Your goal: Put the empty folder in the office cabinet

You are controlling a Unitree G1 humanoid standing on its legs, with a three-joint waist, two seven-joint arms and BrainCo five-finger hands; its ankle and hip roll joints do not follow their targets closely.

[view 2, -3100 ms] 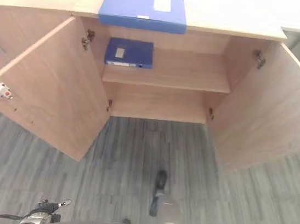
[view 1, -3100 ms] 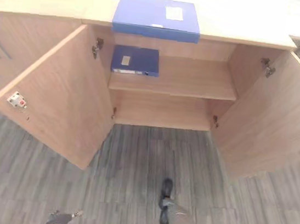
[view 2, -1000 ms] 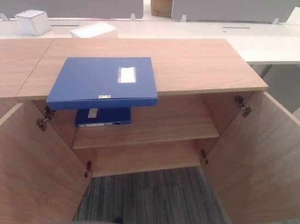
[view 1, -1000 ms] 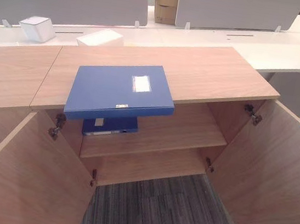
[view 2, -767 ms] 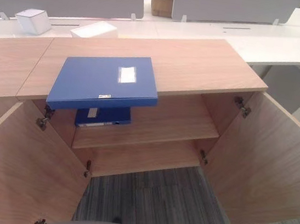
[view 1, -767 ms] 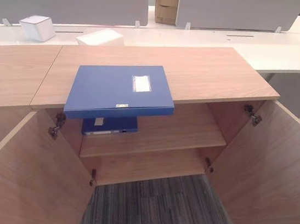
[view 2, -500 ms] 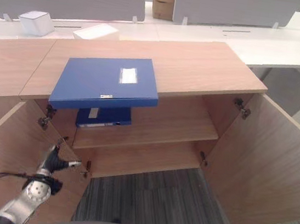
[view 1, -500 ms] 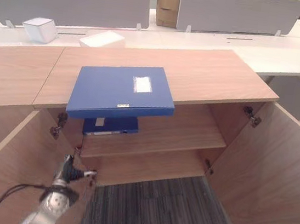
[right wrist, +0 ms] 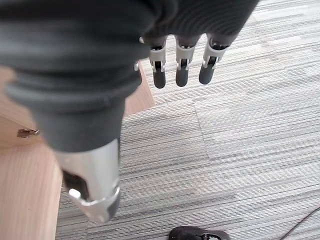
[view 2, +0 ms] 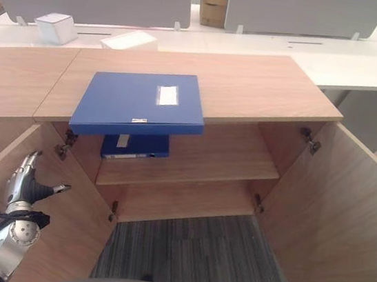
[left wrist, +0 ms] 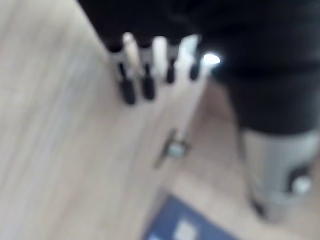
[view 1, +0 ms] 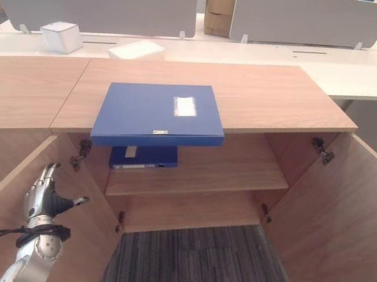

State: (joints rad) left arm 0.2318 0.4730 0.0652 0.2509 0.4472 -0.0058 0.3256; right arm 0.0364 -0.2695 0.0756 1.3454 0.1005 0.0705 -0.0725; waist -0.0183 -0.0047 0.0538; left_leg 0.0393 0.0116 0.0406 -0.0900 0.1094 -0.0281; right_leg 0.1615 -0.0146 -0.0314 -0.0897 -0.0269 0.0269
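1. Doors of the office cabinet (view 1: 197, 184) stood swung wide on both sides, the left door (view 1: 30, 231) and right door (view 1: 344, 224) leaving the shelf mouth open, with bare grey carpet (view 1: 207, 262) in front.
2. I saw the blue folder (view 1: 157, 114) lying flat on the counter (view 1: 277, 97), its front edge overhanging the counter's lip above the left part of the opening.
3. I had the left robot hand (view 1: 44, 195) in front of the left door's inner face, fingers straight and spread, thumb out, holding nothing.
4. Half a second earlier that hand sat lower and nearer the door's hinge edge; it had since risen and moved leftward, while the folder had not moved.
5. My right robot hand (right wrist: 182, 65) hung over the carpet, fingers straight and relaxed, empty.
6. On the upper shelf (view 1: 226, 174) a second blue folder (view 1: 143, 157) lay flat at the left, right of it open board.
7. I could see the lower shelf (view 1: 193, 208) only in part.
8. Behind the counter, a white box (view 1: 61, 36) sat on a white desk.
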